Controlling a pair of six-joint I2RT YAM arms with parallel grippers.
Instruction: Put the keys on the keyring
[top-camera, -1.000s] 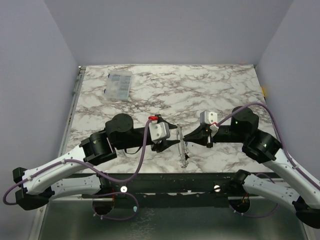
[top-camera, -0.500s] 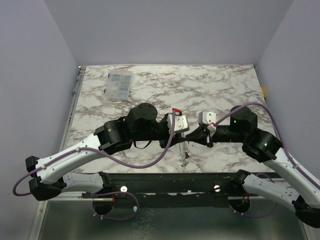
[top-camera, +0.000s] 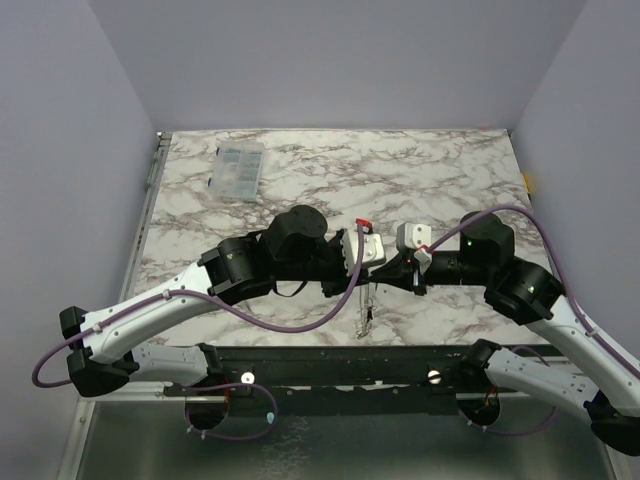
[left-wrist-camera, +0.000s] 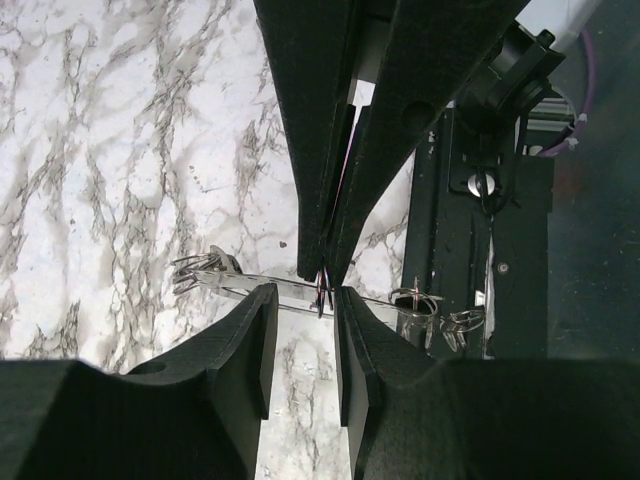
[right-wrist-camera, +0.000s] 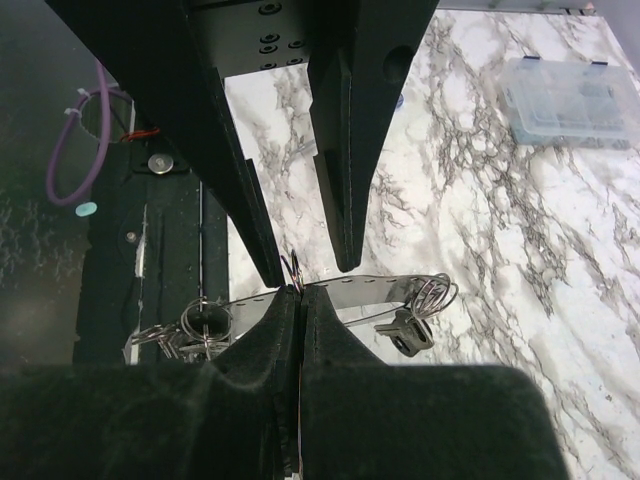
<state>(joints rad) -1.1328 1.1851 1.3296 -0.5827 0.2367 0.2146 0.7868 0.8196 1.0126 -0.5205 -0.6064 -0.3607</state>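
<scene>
**Near the front edge of the worktop, both arms meet at the keyring**

Near the front edge of the marble worktop, about midway across, the two arms come together tip to tip. The right gripper has its jaws pressed fully together. They pinch the keyring roughly at the middle of its pale band. A small dark loop sits right at that pinch point; whether it is a ring or part of a key I cannot tell. The left gripper faces it from the opposite side with its jaws standing apart. One finger is on either side of the right arm's closed tips, and nothing shows as squeezed between them.

The band runs out straight to both sides of the pinch. One end carries a bunch of thin wire rings over the marble. A key with a dark head lies just beside that bunch, touching or nearly touching it. The other end carries a second cluster of rings, by the dark frame at the worktop's near edge. From above, the band shows as a thin pale strip running from the meeting point toward the near edge. It hangs clear of the marble.

Far back on the left of the worktop lies a clear plastic box, well apart from both arms.
</scene>
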